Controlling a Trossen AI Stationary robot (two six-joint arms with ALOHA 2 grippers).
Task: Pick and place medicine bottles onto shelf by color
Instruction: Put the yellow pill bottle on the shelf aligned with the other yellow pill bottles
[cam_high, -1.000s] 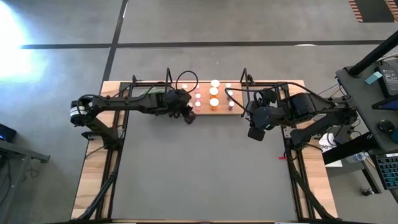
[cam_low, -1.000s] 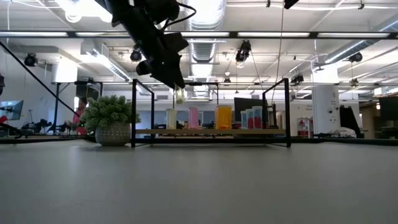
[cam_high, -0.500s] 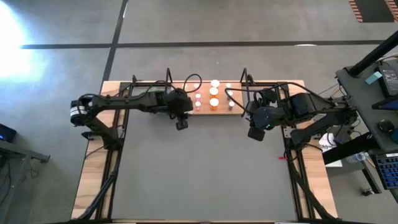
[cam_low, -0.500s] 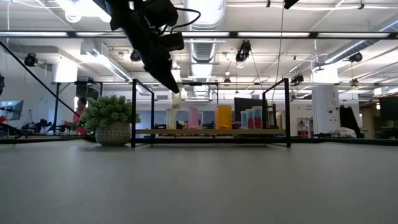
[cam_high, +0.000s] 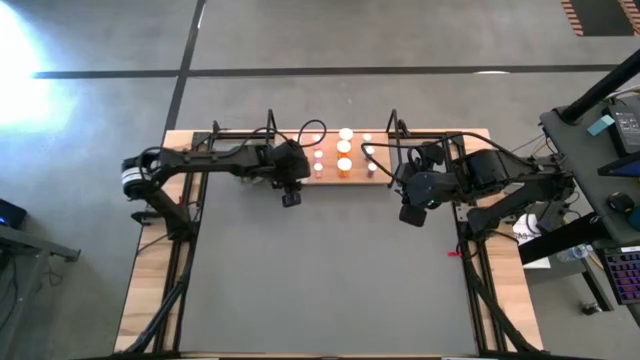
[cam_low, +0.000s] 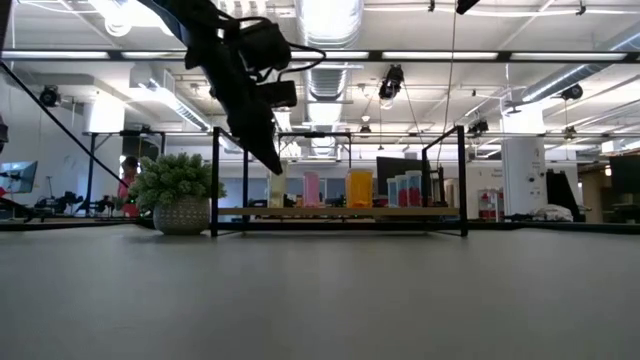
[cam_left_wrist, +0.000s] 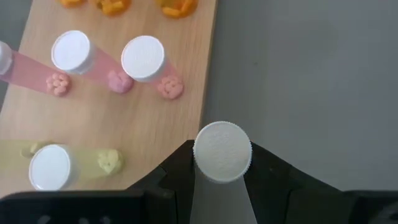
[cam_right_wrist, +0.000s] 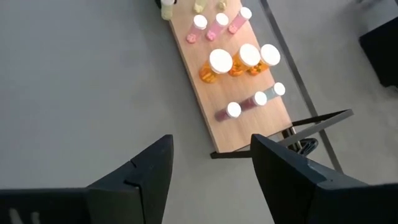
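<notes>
The shelf (cam_high: 340, 172), a light-brown board with black uprights, stands at the table's far side. It carries orange (cam_high: 344, 165), pink (cam_left_wrist: 143, 59), yellow-green (cam_left_wrist: 50, 167) and pale (cam_right_wrist: 256, 98) medicine bottles with white caps. My left gripper (cam_high: 291, 193) is shut on a pale white-capped bottle (cam_left_wrist: 222, 152) over the near edge of the shelf's left part. It also shows in the low view (cam_low: 272, 165), above the board. My right gripper (cam_high: 410, 212) hangs open and empty over the mat near the shelf's right end, and its wrist view shows it too (cam_right_wrist: 211, 180). My left gripper pinches the pale bottle's body just below its white cap (cam_left_wrist: 222, 186) between its two fingers (cam_left_wrist: 177, 171), one on each side. The fingers come from above, pointing down. The bottle stands about upright, cap up, and appears clear of the board.
A dark grey mat (cam_high: 330, 270) covers most of the table in front of the shelf. A small green plant in a pot (cam_low: 180, 195) stands left of the shelf. The shelf's black uprights (cam_low: 214, 180) rise at both short ends.
My left gripper has carried the pale bottle down, closer to the shelf board, keeping shut on it. The bottle has stayed upright.
</notes>
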